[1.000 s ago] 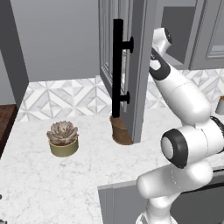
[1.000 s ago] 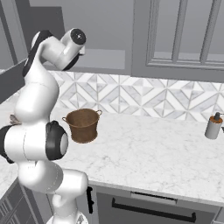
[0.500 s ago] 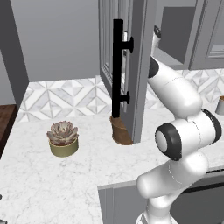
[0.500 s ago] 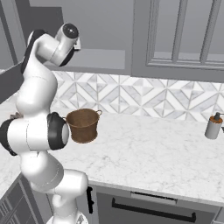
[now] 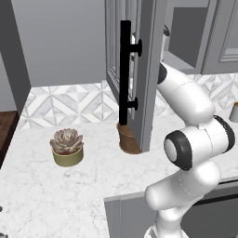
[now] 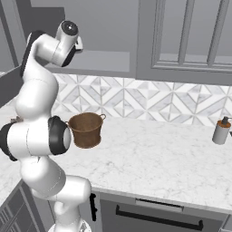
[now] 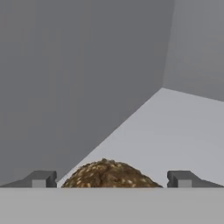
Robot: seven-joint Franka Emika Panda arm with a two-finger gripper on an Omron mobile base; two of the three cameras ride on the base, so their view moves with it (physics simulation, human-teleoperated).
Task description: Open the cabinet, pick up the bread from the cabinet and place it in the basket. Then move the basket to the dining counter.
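A: Cabinet (image 5: 139,69) door stands swung open, black bar handle facing out. The arm reaches up into the opening. In the hand view the bread (image 7: 109,174) lies on the cabinet shelf (image 7: 175,127) well forward of the back corner, a brown seeded dome.

B: Fingers?

A: The fingers (image 7: 41,178) are spread, one either side of the loaf, neither touching it. Nothing is held.

B: How will it handle?

A: Judged light and soft, with a rough crust that should not slip. It would crush under a hard squeeze, so take it across the widest part of the dome, low down, with gentle pressure.

B: Containers?

A: The basket (image 6: 86,130) sits on the counter (image 6: 158,154) toward the back edge, below the cabinet. It looks empty. A potted succulent (image 5: 68,147) stands well apart on the same counter.
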